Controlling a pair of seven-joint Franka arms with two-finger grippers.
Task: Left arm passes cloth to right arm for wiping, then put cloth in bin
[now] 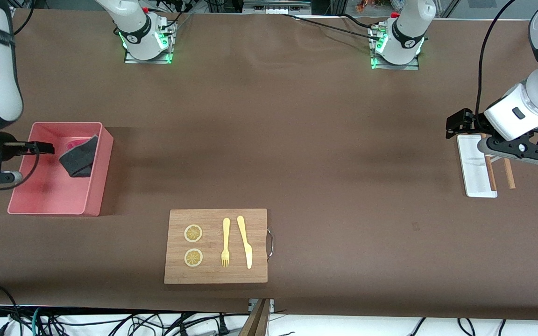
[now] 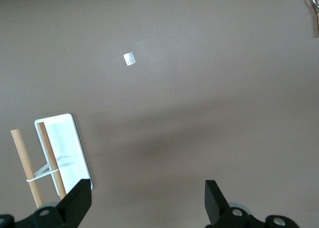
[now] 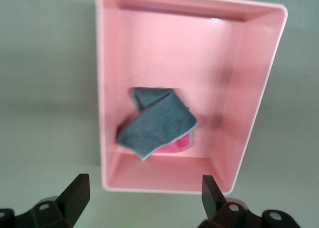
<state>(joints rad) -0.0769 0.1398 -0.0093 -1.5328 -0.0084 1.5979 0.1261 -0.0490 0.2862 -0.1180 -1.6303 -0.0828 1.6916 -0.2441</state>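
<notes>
— Cloth (image 3: 155,128), where is it?
— It lies in the pink bin (image 1: 92,192), grey side up, with a bit of pink peeking out. It leans on the wall nearest the board (image 1: 216,246).
— Is the right gripper (image 3: 142,197) holding it?
— No. It hangs over the bin with its jaws wide apart and nothing in them.
— And the left gripper (image 2: 148,200)?
— It waits over the table by the white tray (image 2: 62,144) and two sticks (image 2: 26,166). Its jaws are wide apart too, holding nothing.
</notes>
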